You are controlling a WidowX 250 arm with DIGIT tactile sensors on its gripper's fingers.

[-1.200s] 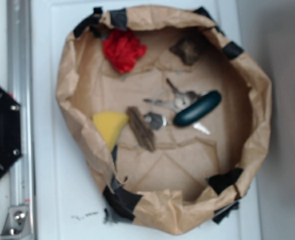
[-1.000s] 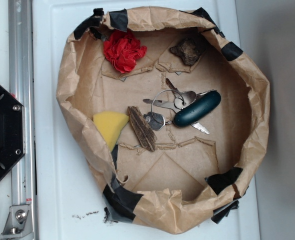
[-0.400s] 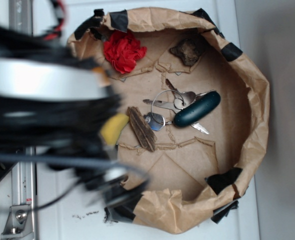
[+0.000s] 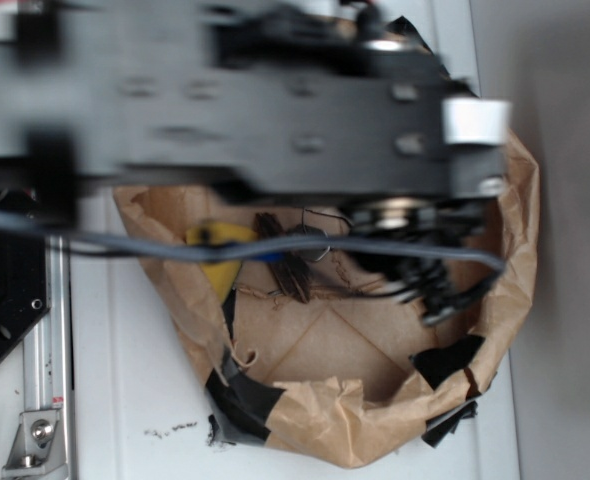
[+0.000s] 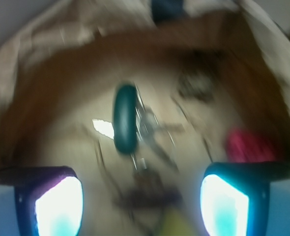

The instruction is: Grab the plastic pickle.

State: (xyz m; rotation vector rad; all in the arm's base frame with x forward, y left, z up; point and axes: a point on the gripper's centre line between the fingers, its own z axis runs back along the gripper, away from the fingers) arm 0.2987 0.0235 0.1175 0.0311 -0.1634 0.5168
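In the wrist view the plastic pickle (image 5: 124,118) is a glossy dark green oblong lying on the brown paper ahead of my gripper (image 5: 142,206), beside a bunch of keys (image 5: 152,129). The gripper is open, its two bright pads wide apart at the bottom corners with nothing between them, and it sits well short of the pickle. Everything in this view is blurred by motion. In the exterior view my blurred arm (image 4: 275,110) covers the upper half of the paper bag (image 4: 515,250) and hides the pickle.
The yellow sponge (image 4: 220,250) and the brown wood strip (image 4: 293,270) lie just below the arm. The wrist view shows a red crumpled thing (image 5: 253,145) at right and a dark lump (image 5: 201,78) further back. The bag's raised walls ring it all.
My arm has swung in from the left and now stretches across the bag's upper half. It hides the pickle, keys and red thing that showed in the exterior view before.
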